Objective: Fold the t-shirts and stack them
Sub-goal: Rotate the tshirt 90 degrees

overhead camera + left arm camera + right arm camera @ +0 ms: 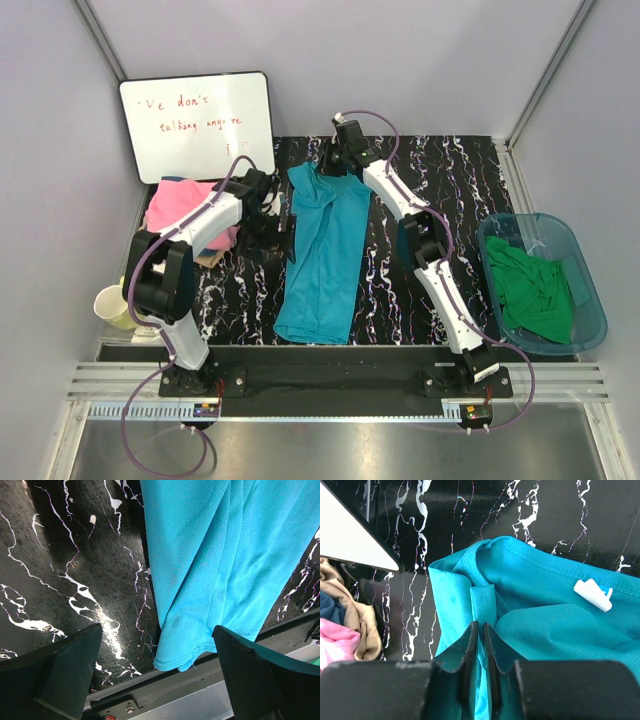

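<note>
Pinching a fold by the collar, the right tool (479, 647) is clamped on the teal t-shirt (325, 250), which lies down the middle of the bench (450, 170) from far edge to near edge. Lifting slowly should keep it flat. The left tool (157, 655) gapes apart, seemingly above the hem. Only the right wrist view shows the white neck label (592, 594).

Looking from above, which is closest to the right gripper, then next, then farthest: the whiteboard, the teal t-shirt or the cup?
1. The teal t-shirt: touching, the right gripper pinches its far end, mid-table.
2. The whiteboard: far left corner, against the wall.
3. The cup: near left side, farthest away.
</note>
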You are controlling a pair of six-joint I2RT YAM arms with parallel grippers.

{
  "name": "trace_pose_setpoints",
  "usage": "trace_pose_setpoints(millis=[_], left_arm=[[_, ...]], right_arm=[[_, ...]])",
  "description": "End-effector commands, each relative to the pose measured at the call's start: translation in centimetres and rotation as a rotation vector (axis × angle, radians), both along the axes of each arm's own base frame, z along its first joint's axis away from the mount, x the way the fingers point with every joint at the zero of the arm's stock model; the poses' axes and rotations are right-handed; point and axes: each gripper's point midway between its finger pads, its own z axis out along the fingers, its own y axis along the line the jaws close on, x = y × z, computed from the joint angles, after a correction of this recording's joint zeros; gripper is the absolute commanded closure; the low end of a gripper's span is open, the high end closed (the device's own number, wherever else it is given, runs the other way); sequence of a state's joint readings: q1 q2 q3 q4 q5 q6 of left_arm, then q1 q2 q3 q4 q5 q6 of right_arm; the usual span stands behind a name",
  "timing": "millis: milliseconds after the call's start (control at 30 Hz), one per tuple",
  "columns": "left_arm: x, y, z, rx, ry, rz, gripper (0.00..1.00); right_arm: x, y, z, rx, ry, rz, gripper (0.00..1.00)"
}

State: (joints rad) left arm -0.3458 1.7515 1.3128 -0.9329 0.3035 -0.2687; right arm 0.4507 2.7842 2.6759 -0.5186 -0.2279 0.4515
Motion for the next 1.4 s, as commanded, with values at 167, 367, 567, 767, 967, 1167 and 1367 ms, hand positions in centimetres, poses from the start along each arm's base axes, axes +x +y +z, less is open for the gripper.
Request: trace_pose_setpoints(millis=[167,367,567,767,967,1167,1367], left_arm=[[0.9,-0.8,1.0,-0.037,-0.028,-0.025,0.01],[0.9,-0.9,0.8,-0.036,-0.023,-0.026,0.01],[1.0,-0.9,0.8,-0.04,-0.024,-0.028,0.01],[0.8,-0.9,0.8,-0.037,-0.018,-0.03,0.01],[0.9,-1.0,0.7,-0.039,-0.015,-0.032,0.01],[0.9,-1.0,0.6,-0.037,-0.015,-0.034,0.01],[0.8,-0.9,0.6,-0.036,-0.012,-0.033,0.01]], right_arm=[[0.9,-0.4,8.1,0.018,-0.164,-0.004,0.45],[0.9,-0.9,10.7,0.008,-0.216,-0.011,0.27],[1.8,-0.4,10.5,0.037,-0.231,-0.02,0.28],[1.9,0.6,9.1,0.088,-0.194,-0.023,0.34],[1.6,0.5,8.5,0.076,-0.184,-0.008,0.27],[1.4,1.1,6.6,0.097,-0.14,0.008,0.35],[1.2,1.8,5.3,0.121,-0.108,0.013,0.39]])
